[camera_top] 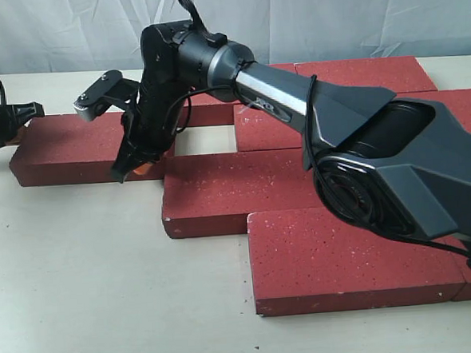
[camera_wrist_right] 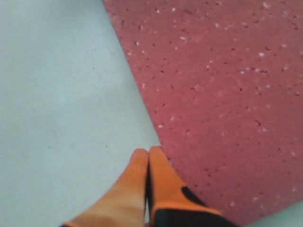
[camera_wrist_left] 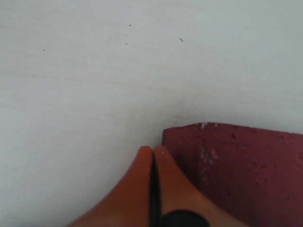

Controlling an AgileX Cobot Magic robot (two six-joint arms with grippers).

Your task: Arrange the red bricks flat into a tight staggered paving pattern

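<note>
bricks: the red bricks point(camera_top: 244, 192) all lie flat on the table point(camera_top: 83, 298), in stepped rows running from the far right to the near right. Most of them butt up against a neighbour.
odd one out: the left brick point(camera_top: 73, 142) pokes out to the left. There's a square hole point(camera_top: 205, 140) of bare table between its right end and the next brick in that row.
step: looks to me like closing up that row by sliding, no lifting.
left gripper: the left gripper point(camera_wrist_left: 152, 152) is clenched with nothing in it, tips low over the table just beside the left brick's left-end corner.
right gripper: the right gripper point(camera_wrist_right: 148, 153) is pinched tight and empty too. It reaches across the middle, tips down along a brick edge near where the left brick meets the middle-row brick.
next move: my guess is a straight shove to the right from the left end, keeping the brick square so it doesn't pivot.
edges: the left brick's near-right corner touches the middle-row brick. That corner could snag.
open room: plenty of bare table to the left and near side. To the right the only room is that hole, and the right arm lies over the paving.
</note>
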